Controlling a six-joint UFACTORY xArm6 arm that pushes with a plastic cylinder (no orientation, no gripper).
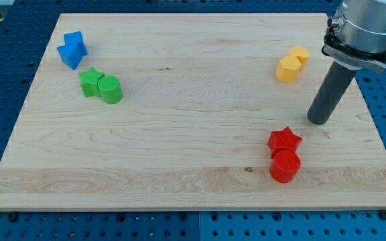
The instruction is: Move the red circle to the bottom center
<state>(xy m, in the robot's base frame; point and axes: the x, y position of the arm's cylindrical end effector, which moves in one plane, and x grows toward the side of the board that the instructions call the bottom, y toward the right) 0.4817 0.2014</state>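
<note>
Near the table's right edge | my tip up-right of red star, apart | red circle touching star, below | no jaws, no writing

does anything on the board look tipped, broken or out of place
Nothing stands out. The blocks lie flat in colour pairs on the wooden board: blue blocks and green star with green cylinder at the view's left, yellow blocks and red star touching red circle at the right. My tip rests apart, above the red pair.
</note>
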